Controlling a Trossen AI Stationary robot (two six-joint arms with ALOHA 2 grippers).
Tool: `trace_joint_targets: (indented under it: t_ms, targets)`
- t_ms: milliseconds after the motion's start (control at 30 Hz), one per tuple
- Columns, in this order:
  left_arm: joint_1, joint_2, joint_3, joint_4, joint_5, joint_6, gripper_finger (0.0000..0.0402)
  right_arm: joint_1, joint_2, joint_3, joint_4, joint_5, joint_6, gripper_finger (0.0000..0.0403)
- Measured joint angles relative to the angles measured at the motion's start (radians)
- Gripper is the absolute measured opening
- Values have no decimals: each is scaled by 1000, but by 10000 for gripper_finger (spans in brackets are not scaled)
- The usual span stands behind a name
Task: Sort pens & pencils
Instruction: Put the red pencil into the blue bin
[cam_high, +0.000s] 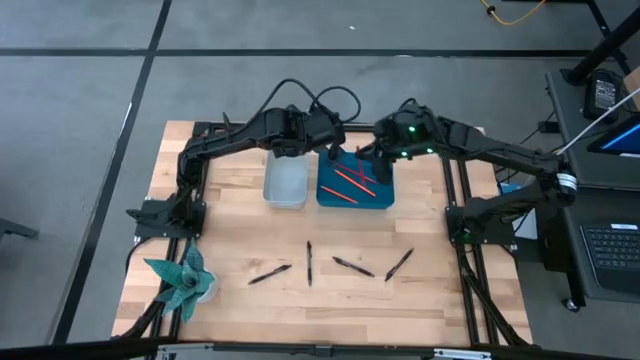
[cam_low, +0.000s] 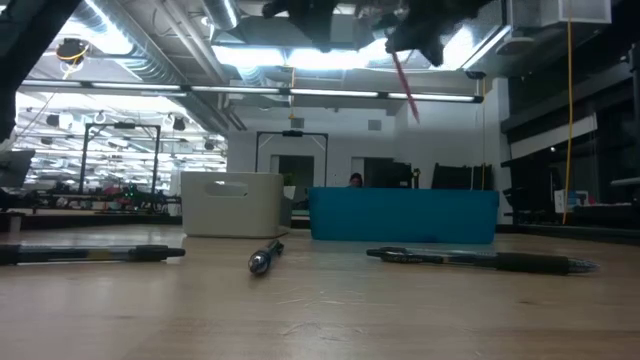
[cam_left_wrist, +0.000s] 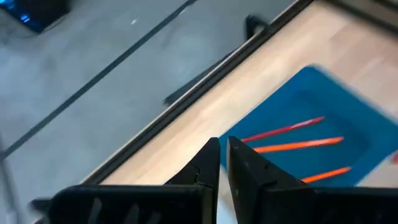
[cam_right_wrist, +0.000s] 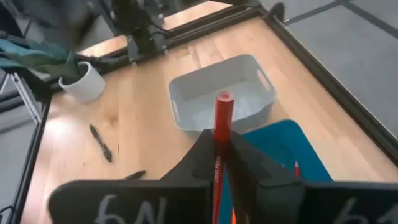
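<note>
Pens and pencils are what we are sorting, and they sit in two groups. In the high view, low in the frame, four dark pens lie loose on the bench (cam_high: 240, 215) in a row: a slanted pen (cam_high: 269, 274) at the left, then an upright pen (cam_high: 309, 263), a third pen (cam_high: 353, 266), and a tilted pen (cam_high: 399, 264) at the right. Left of them, at the lower left of the frame, stands a small potted plant (cam_high: 185, 280).

Above the pens, near the frame's centre, the white bin (cam_high: 285, 183) looks empty, and the blue bin (cam_high: 355, 184) just to its right holds several red pencils (cam_high: 352, 181).

Our left gripper (cam_high: 322, 140) hangs above the line where the two bins meet; its fingers are pressed together with nothing between them. Our right gripper (cam_high: 385, 150) hovers over the blue bin, clamped on a red pencil (cam_right_wrist: 222, 134) that stands up between its fingers and shows as a slanted red stroke at the top of the low view.

We judge the drop into the blue bin to be the step in hand. The risks from here:
- The pencil hangs tilted and high, so on release it may strike the bin's rim and bounce out onto the bench.
- The two grippers are close together, so a sideways move could make them collide.
- The white bin sits just beside the blue one, so a drift toward it could put the pencil in the wrong bin.
</note>
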Motion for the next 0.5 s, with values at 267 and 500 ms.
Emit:
trace_joint_targets:
  t_ms: [267,500]
  targets:
    - [46,-1,-5,-193,-104,-65,23,66,198,275,-316,99,-83,24]
    - [89,-29,-9,-199,-138,-21,23,103,219,294,-379,166,-106,24]
